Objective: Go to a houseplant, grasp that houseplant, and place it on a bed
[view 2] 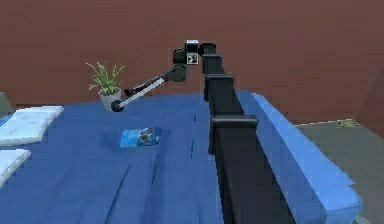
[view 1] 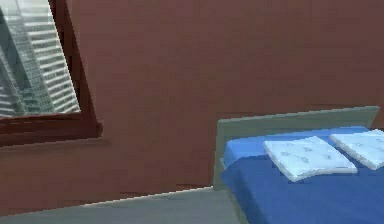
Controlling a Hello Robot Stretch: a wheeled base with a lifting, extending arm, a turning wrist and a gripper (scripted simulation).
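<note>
Dark-framed window [view 1: 35, 60], brown wall [view 1: 200, 70], two white pillows [view 1: 308, 157], small blue flat item [view 2: 139, 138]

We saw bare bed [view 2: 170, 180] surface mid-span, free to pass. Obstacles: pillows [view 2: 30, 122] at the arm side view's left, small blue flat item [view 2: 138, 138] near centre, houseplant [view 2: 105, 82] by the far edge, wall [view 2: 300, 50] behind.
</note>
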